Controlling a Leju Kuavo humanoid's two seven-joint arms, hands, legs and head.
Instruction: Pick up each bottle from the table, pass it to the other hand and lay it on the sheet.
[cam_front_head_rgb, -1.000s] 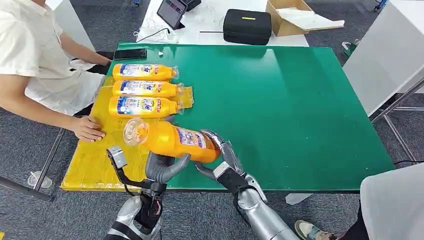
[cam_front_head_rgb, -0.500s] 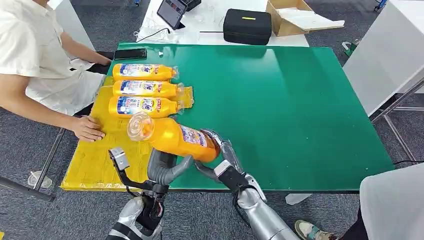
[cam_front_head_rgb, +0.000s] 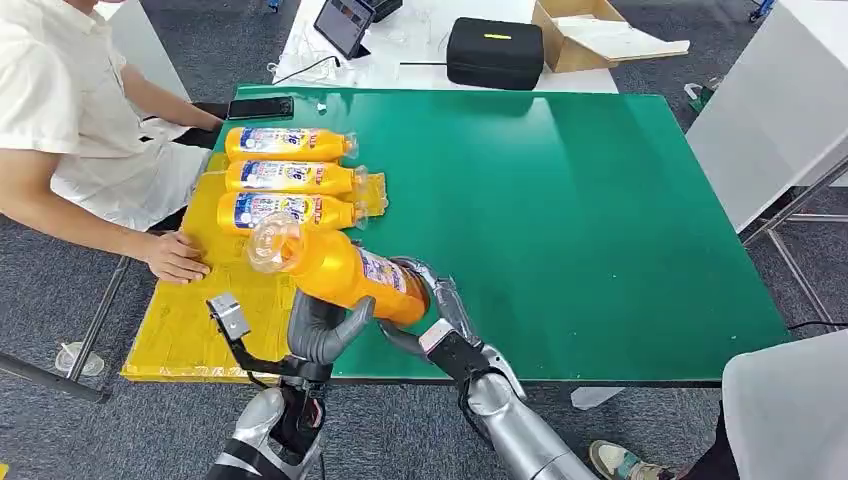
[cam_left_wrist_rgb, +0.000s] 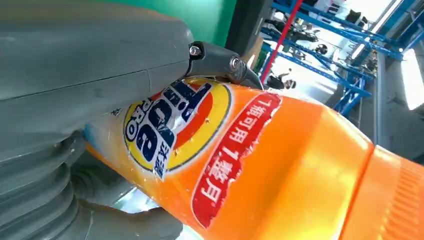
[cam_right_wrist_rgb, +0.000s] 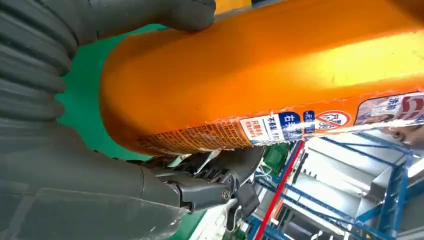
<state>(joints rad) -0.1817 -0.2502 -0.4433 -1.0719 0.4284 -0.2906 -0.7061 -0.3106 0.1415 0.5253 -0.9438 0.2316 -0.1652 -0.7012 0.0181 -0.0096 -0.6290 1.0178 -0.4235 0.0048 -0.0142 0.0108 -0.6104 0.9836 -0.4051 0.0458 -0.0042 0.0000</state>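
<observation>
Orange bottle (cam_front_head_rgb: 340, 272) is gripped by both hands: right hand (cam_front_head_rgb: 435, 310) at base, left hand (cam_front_head_rgb: 318, 330) mid-body; cap end aimed toward yellow sheet (cam_front_head_rgb: 190, 320).

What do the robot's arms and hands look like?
Both arms are shiny silver metal. The right hand has a grey cover and darker, blackish fingers, with a black wrist. The left hand is thick and grey, with a ribbed grey cover near the wrist. A black bracket beside the left wrist carries a small silver block.
</observation>
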